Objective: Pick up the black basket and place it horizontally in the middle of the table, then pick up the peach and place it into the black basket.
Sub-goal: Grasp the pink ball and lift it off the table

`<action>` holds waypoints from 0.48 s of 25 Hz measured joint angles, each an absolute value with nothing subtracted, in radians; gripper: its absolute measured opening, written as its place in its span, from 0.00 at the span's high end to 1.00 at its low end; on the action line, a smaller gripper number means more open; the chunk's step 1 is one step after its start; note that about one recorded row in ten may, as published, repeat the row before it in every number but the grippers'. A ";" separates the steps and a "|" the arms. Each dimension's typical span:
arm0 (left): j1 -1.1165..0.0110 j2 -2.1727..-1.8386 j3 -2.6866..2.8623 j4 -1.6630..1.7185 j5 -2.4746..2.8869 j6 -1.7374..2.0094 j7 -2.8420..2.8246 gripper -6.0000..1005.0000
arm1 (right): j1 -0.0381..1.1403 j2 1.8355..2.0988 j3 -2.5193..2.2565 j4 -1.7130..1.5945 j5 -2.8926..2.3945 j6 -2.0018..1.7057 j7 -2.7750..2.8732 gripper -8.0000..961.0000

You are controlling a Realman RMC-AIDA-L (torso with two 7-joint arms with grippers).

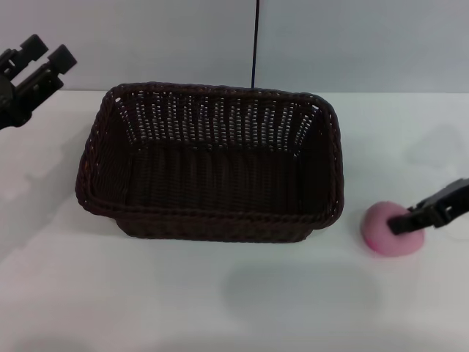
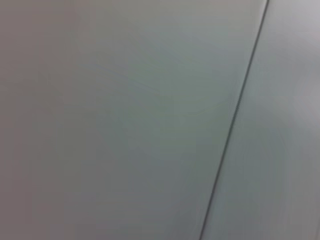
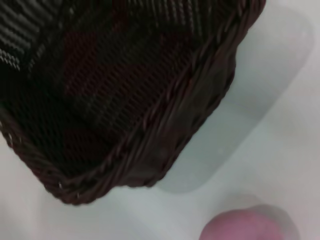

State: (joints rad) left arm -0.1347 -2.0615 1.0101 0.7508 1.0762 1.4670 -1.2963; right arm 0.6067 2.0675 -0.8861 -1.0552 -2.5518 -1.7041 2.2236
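white table [image 1: 220, 308]: black basket [image 1: 212, 165] centred, empty. peach [image 1: 392, 229] right, light, smooth, likely slippery; grasp across its sides. right gripper [image 1: 410, 218] touching it, finger state unclear; left gripper [image 1: 33, 70] parked far left, fingers apart.

The left gripper [image 1: 45, 57] sits raised at the upper left of the head view, its two dark fingers pointing up and right with a gap between them. The right gripper [image 1: 421, 214] reaches in from the right edge, low, one dark finger visible.
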 joint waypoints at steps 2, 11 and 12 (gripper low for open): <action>-0.133 -2.061 0.998 0.744 1.076 1.466 -1.296 0.29 | 0.603 2.069 -0.831 -1.101 -2.550 -1.747 2.224 0.66; -0.139 -2.060 0.988 0.725 1.079 1.465 -1.296 0.29 | 0.559 2.056 -0.695 -1.372 -2.389 -1.960 2.268 0.79; -0.141 -2.060 0.988 0.724 1.081 1.465 -1.295 0.29 | 0.554 2.056 -0.693 -1.411 -2.372 -1.974 2.279 0.80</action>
